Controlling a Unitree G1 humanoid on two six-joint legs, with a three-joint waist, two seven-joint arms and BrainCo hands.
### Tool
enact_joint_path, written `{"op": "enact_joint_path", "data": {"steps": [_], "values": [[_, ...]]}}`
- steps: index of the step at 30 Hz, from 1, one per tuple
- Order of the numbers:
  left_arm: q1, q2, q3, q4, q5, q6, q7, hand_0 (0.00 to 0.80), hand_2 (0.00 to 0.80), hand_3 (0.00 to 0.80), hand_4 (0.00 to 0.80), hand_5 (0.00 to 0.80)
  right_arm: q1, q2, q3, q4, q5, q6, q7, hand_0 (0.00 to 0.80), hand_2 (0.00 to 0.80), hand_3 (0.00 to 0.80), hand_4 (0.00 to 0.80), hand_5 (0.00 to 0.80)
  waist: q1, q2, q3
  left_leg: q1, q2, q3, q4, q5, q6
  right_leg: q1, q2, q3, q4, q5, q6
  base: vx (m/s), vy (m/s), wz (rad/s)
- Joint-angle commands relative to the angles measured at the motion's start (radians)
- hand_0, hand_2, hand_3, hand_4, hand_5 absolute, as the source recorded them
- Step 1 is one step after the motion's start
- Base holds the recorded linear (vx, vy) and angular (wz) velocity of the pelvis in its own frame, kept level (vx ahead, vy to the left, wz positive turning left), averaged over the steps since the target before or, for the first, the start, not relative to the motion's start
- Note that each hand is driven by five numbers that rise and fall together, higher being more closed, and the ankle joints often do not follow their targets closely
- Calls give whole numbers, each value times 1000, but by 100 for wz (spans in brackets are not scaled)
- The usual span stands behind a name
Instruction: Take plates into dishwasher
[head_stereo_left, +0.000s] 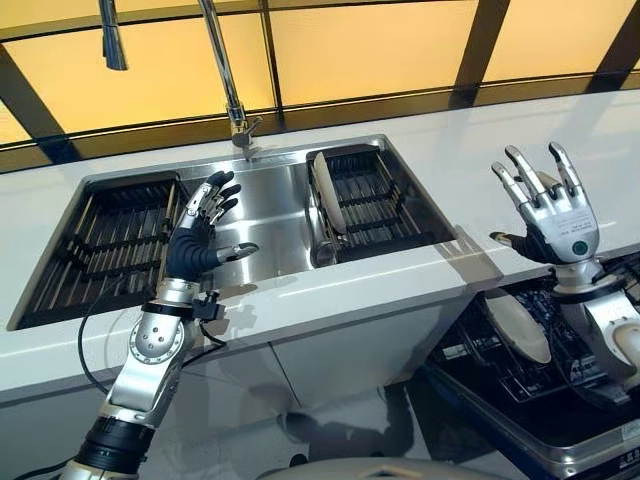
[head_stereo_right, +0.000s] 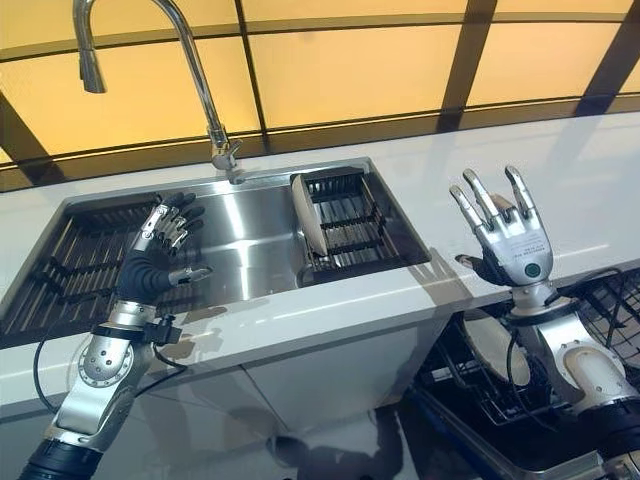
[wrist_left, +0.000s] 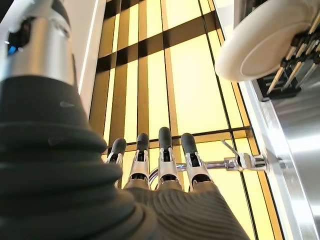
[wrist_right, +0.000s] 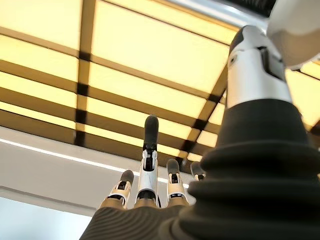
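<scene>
A plate (head_stereo_left: 328, 192) stands on edge in the right-hand rack (head_stereo_left: 378, 200) of the sink (head_stereo_left: 265, 215), the faucet (head_stereo_left: 228, 80) behind it. Lower right, another plate (head_stereo_left: 517, 327) sits in the dishwasher rack (head_stereo_left: 520, 385).

Silver-grey arms, dark ribbed wrist covers, dark-tipped silver fingers (green dot on right hand (head_stereo_left: 560, 225)).

The right hand (wrist_right: 150, 192) holds its fingers (wrist_right: 150, 145) straight and empty, reaching up toward the amber window panes (wrist_right: 150, 60) and their dark frames.
</scene>
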Motion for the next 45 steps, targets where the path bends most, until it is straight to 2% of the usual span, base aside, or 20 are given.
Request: {"op": "enact_joint_path", "data": {"steps": [1,7,20,27,32,37,45], "values": [[-54,57,-30,26,-34,-66,14,0,0,0,0,0,-118,-52,16,9,44,32,-28,0,0,0,0,0,30,-33,-30,31,-39,-38,5,-99,71,-14,36,-67,9,-6,14,6,5,5],[-89,71,-50,22,-39,-52,20,0,0,0,0,0,-299,-86,111,99,47,93,64,0,0,0,0,0,57,-38,-26,32,-44,-60,5,-97,69,-4,28,-91,9,-10,12,13,5,8],[-79,101,-57,44,-78,-51,-24,0,0,0,0,0,-628,-197,422,368,-33,84,163,0,0,0,0,0,132,-58,-32,12,-57,-121,5,-78,61,1,15,-162,9,-19,12,51,-3,14],[-80,108,-78,56,-87,-65,-28,0,0,0,0,0,-753,-197,555,484,-61,108,186,0,0,0,0,0,165,-59,-18,-19,-63,-156,5,-58,55,-15,12,-187,9,-19,11,41,-8,20],[-130,109,-109,72,-80,-81,-11,0,0,0,0,0,-861,-177,652,576,-19,147,195,0,0,0,0,0,182,-55,6,-59,-69,-183,5,-41,53,-45,9,-199,9,-14,10,-37,-10,19],[-150,106,-115,74,-76,-74,-5,0,0,0,0,0,-907,-160,676,631,39,160,186,0,0,0,0,0,192,-53,22,-75,-71,-200,5,-36,52,-55,7,-210,9,-17,8,-25,-11,14],[-143,94,-125,61,-64,-71,-9,0,0,0,0,0,-945,-141,700,641,25,159,216,0,0,0,0,0,200,-49,31,-67,-73,-211,5,-37,51,-44,7,-216,9,-22,5,24,-2,6]]}}
